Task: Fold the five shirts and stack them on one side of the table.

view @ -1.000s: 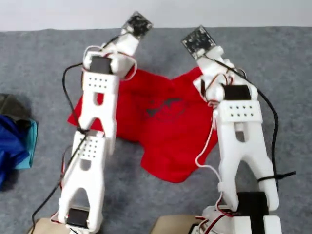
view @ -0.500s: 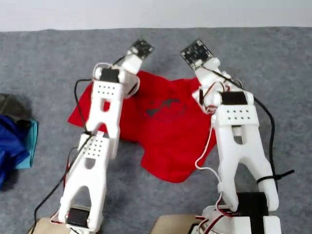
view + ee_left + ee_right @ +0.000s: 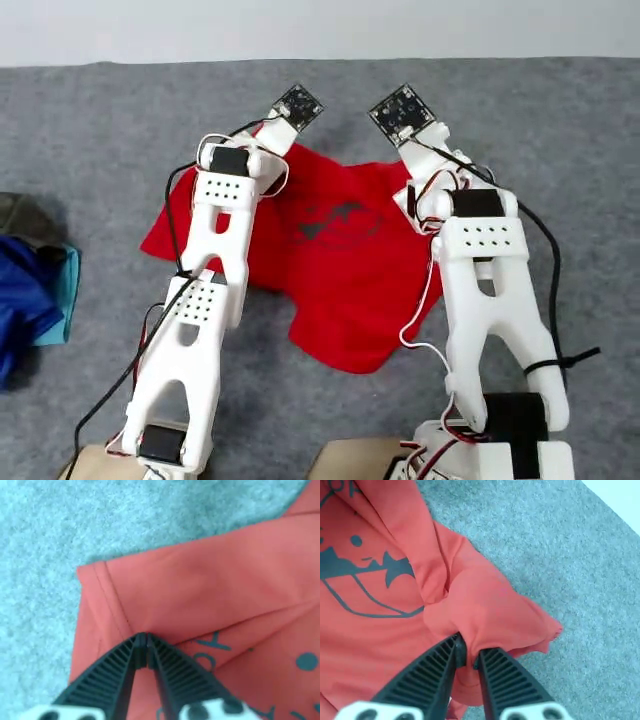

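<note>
A red shirt (image 3: 330, 250) with a dark printed logo lies partly spread on the grey table (image 3: 100, 130). Both arms stand over its far edge. My left gripper (image 3: 145, 647) is shut on a fold of the red shirt (image 3: 210, 595) beside a hemmed corner. My right gripper (image 3: 467, 655) is shut on a bunched fold of the red shirt (image 3: 485, 605) at the other far corner. In the high view the left arm (image 3: 215, 250) covers the shirt's left part and the right arm (image 3: 480, 260) its right edge.
A heap of other shirts (image 3: 30, 275), blue, teal and dark green, lies at the table's left edge. Bare grey surface (image 3: 560, 130) runs along the far side and to the right. Cables hang along both arms.
The left arm has come down onto the shirt's far edge. The right arm has drawn slightly back.
</note>
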You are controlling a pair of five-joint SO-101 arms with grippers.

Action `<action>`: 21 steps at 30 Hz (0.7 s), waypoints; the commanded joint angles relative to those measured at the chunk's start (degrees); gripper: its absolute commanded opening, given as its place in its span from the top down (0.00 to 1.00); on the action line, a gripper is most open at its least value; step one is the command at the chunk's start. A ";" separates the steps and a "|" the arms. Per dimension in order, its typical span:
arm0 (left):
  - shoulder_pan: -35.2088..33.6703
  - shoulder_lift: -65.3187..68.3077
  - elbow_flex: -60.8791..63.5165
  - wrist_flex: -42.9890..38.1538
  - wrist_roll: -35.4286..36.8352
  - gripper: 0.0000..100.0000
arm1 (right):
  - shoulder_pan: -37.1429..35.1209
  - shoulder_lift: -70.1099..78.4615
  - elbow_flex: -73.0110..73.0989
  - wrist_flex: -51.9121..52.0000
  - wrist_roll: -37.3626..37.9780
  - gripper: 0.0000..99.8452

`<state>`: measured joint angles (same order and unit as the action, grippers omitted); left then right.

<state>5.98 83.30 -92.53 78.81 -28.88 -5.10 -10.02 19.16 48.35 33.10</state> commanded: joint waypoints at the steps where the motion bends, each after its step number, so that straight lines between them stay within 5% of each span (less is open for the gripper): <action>1: 0.18 -6.51 -3.82 1.05 -0.44 1.00 | -0.13 -5.93 -2.20 -0.84 -0.53 0.99; 21: -3.69 -16.53 -3.21 14.95 -4.22 0.99 | -0.48 -15.78 -1.85 12.18 -0.62 0.99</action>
<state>2.64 67.30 -93.32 94.37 -32.22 -5.19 -24.09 19.16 59.96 33.10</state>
